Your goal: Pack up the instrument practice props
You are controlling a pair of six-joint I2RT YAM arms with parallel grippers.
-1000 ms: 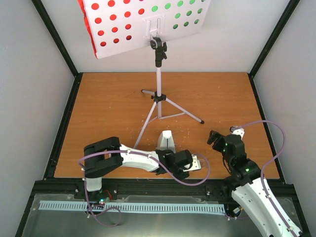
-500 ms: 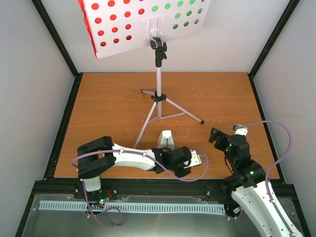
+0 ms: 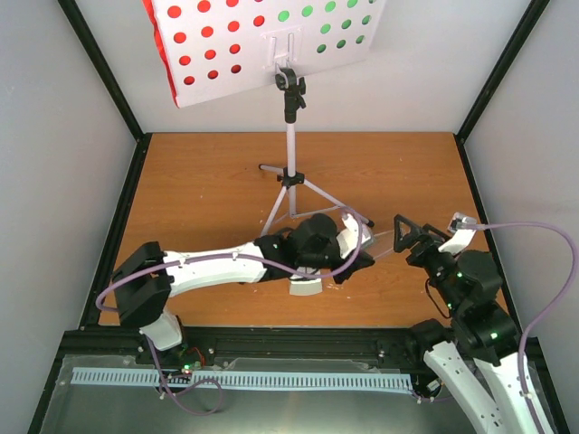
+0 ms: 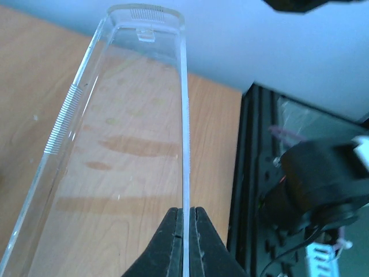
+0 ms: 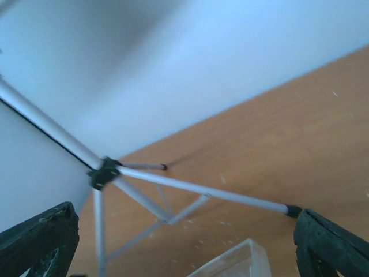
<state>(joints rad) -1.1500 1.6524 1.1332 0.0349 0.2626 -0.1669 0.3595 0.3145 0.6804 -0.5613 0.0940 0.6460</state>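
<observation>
The white perforated music stand (image 3: pixel 271 41) stands on its silver tripod (image 3: pixel 291 176) at the back, with the red sheet (image 3: pixel 204 45) and the green sheet (image 3: pixel 326 27) showing through its holes. My left gripper (image 3: pixel 360 255) is shut on one edge of the metronome's clear cover (image 4: pixel 130 121), which points away from it (image 4: pixel 185 236). The cover's far end (image 3: pixel 382 242) lies just short of my right gripper (image 3: pixel 409 237), which is open and empty. The white metronome body (image 3: pixel 305 287) shows partly under my left arm. In the right wrist view the cover's tip (image 5: pixel 233 262) sits low between the wide-open fingers (image 5: pixel 40 236).
The tripod's legs (image 5: pixel 202 193) spread over the wooden table (image 3: pixel 199 199) just beyond both grippers; the right leg's black foot (image 3: pixel 369 222) is close to my left wrist. White walls and a black frame (image 3: pixel 118 226) close in the table on three sides.
My left arm has swung from the near edge out to the table's middle, carrying the clear cover. My right gripper has risen and turned toward the cover. The metronome body now sits nearer the front.
</observation>
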